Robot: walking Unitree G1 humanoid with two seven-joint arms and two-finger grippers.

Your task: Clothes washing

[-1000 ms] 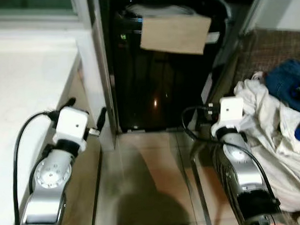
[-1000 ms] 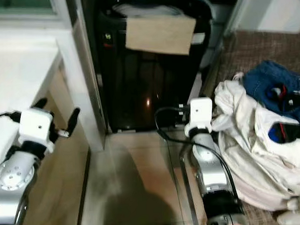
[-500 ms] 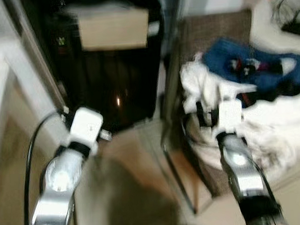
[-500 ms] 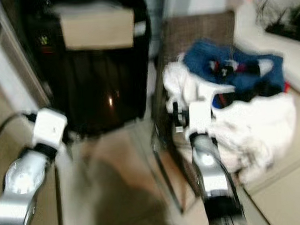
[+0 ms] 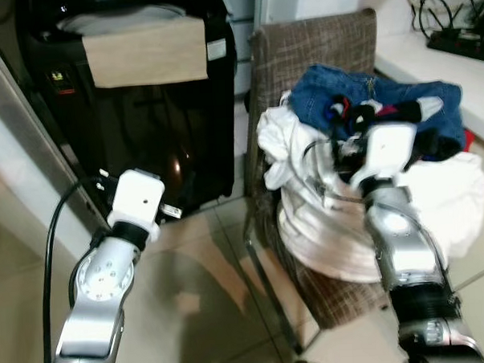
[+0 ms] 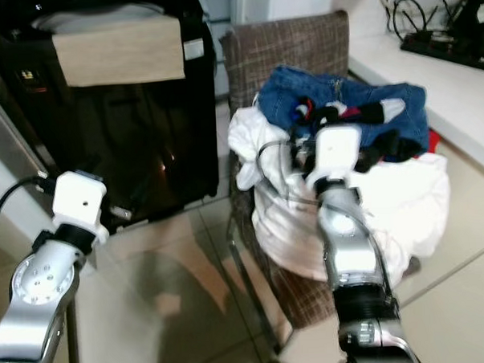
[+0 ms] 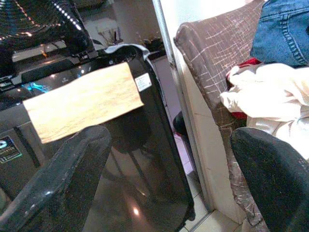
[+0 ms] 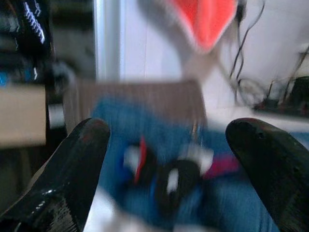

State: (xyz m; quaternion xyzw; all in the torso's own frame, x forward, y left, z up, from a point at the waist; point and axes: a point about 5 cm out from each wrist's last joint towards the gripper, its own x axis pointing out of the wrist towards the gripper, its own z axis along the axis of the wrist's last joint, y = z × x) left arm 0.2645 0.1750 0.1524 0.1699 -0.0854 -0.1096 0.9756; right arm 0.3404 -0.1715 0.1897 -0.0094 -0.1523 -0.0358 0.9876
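The whole view has swung round to the right: a second ago the black washing machine [image 5: 135, 114] sat dead centre, and now it takes the upper left of the frame while the brown chair [image 5: 316, 45] with its heap of laundry fills the middle and right. That's the robot turning, not the things moving. The pile itself sits on the seat, a big white garment [image 5: 308, 219] spilling over the right side, blue jeans [image 5: 359, 92] on top against the backrest, darker bits of clothing tucked between. The right claw [image 8: 166, 169] has come forward and now hangs just over the pile, near the jeans, its two fingers spread wide with nothing between them. The left claw [image 7: 169, 159] hangs low by the machine's front, fingers also apart, idle. So the pick-up looks about to start: no garment is gripped yet, everything still on the chair.
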